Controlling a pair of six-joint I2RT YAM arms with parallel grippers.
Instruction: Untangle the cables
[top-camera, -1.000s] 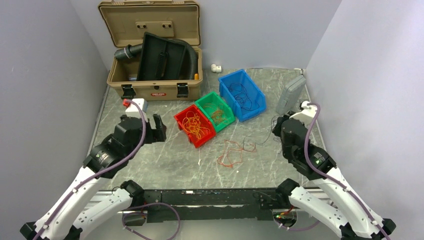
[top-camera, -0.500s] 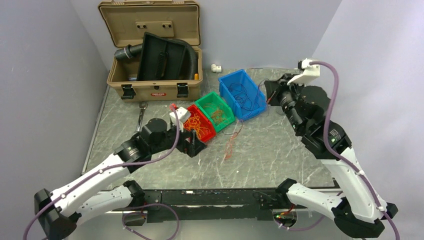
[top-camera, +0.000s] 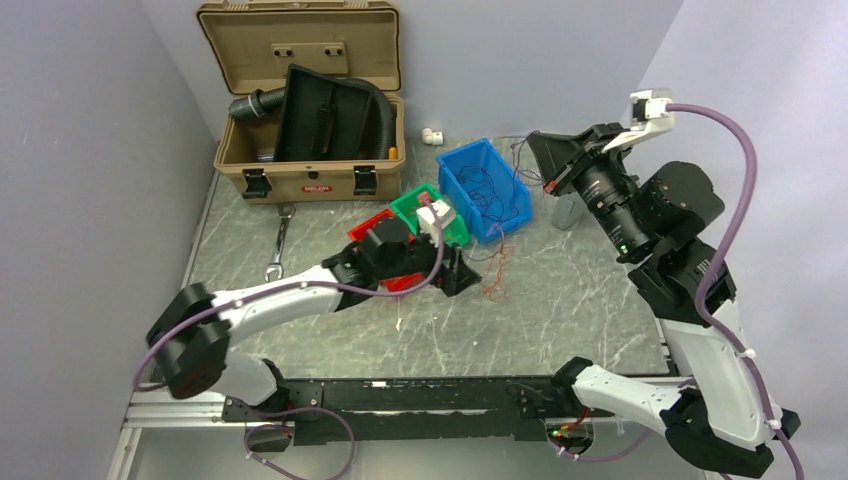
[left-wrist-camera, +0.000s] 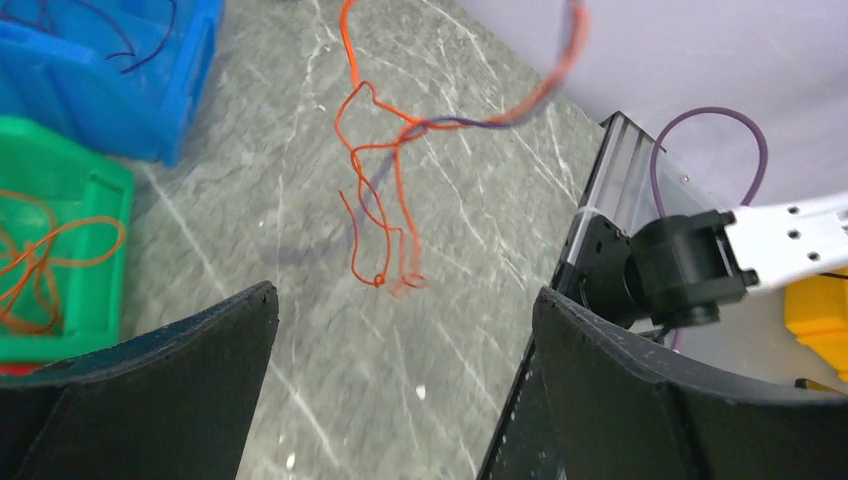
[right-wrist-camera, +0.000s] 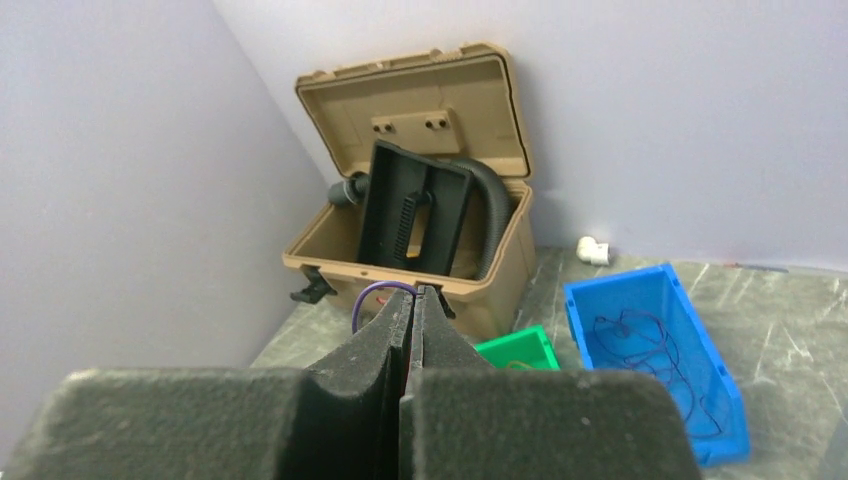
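Note:
A small tangle of thin cables, mostly orange with a purple strand (left-wrist-camera: 378, 190), hangs in the air, its low end just above the table (top-camera: 492, 278). My right gripper (top-camera: 537, 152) is raised high over the blue bin and shut on the top of these cables; a purple wire loop (right-wrist-camera: 372, 296) sticks out beside its closed fingertips (right-wrist-camera: 415, 293). My left gripper (left-wrist-camera: 405, 295) is open wide, well above the table, with the dangling cables just ahead of its fingers (left-wrist-camera: 215, 330) and not between them. In the top view it (top-camera: 463, 276) sits right of the red bin.
Blue bin (top-camera: 470, 160) holds dark purple wires, green bin (top-camera: 408, 202) holds orange ones, and the red bin (top-camera: 362, 226) is mostly hidden by my left arm. An open tan toolbox (top-camera: 310, 172) stands at the back. A wrench (top-camera: 277, 245) lies left. A white fitting (top-camera: 432, 135) sits by the wall.
My right arm has lifted the cables off the table to high over the blue bin. My left arm has swept right past the bins to the hanging cables, its gripper opening fully.

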